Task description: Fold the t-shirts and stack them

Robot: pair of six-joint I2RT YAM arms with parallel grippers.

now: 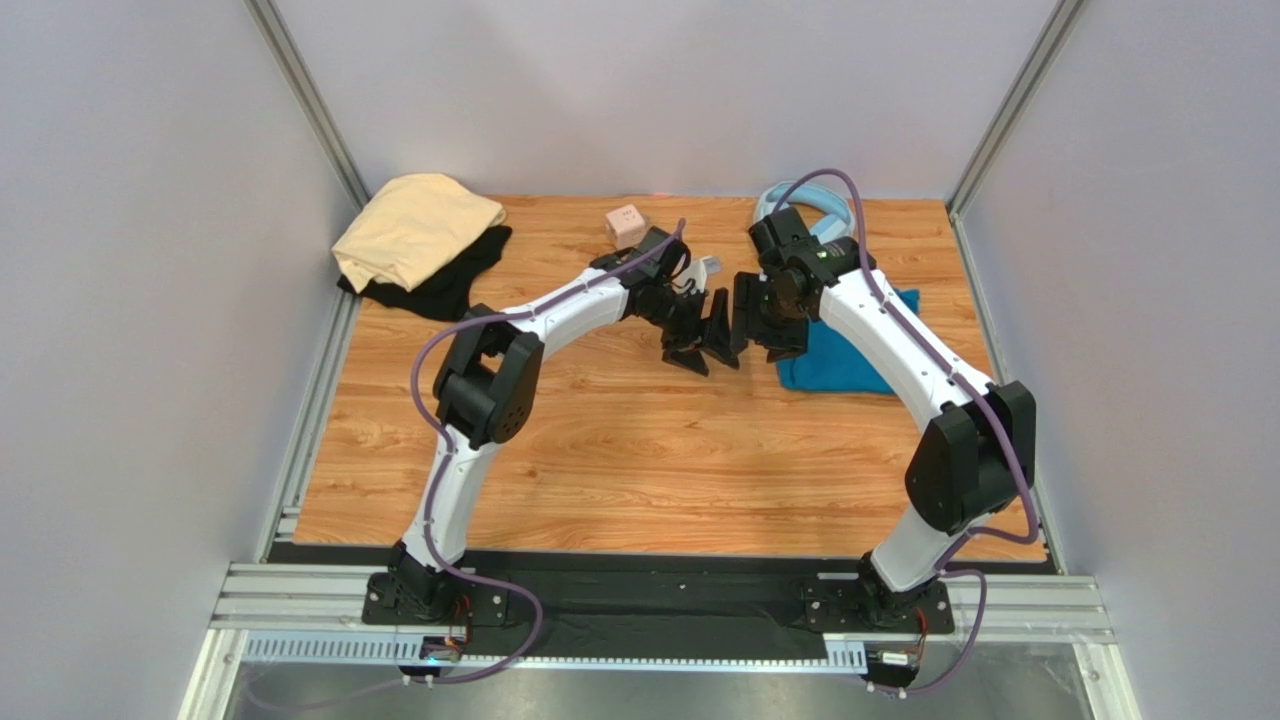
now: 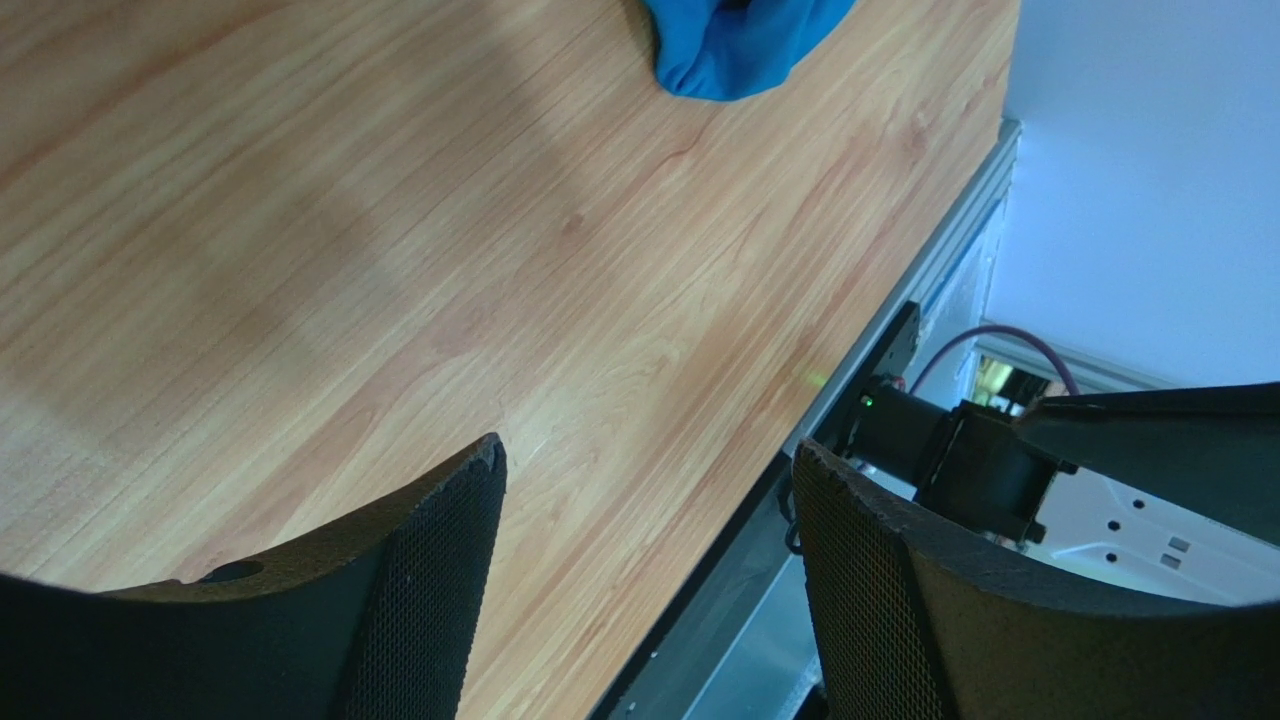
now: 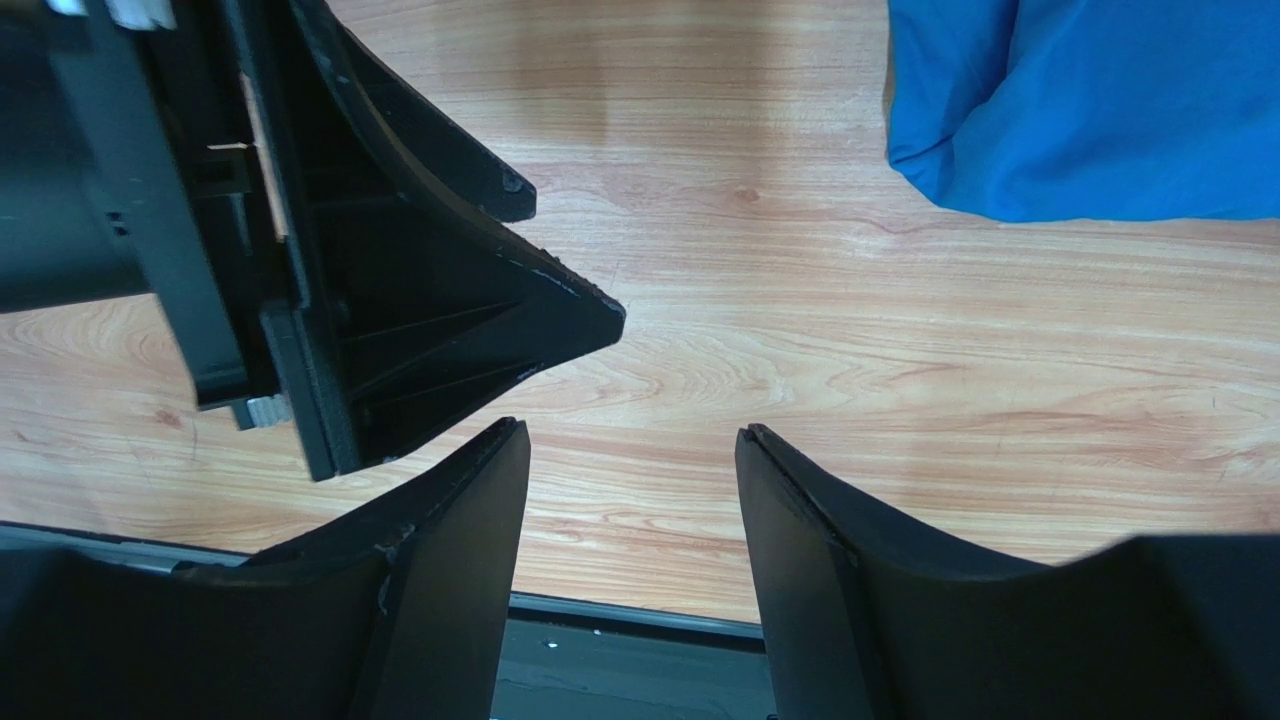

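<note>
Left hand (image 2: 646, 600): released, empty, over bare bench (image 1: 631, 450). Right hand (image 3: 631, 555): spread, empty, facing it beside the blue t-shirt (image 1: 842, 365), probably positioned for a shared fold. Tan t-shirt (image 1: 413, 225) lies atop the black t-shirt (image 1: 451, 285) in the far-left corner.

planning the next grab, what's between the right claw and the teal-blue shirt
Only bare wooden tabletop: in the right wrist view nothing sits between the right claw and the teal-blue shirt.

No text, label, brand or number can be read anywhere.
</note>
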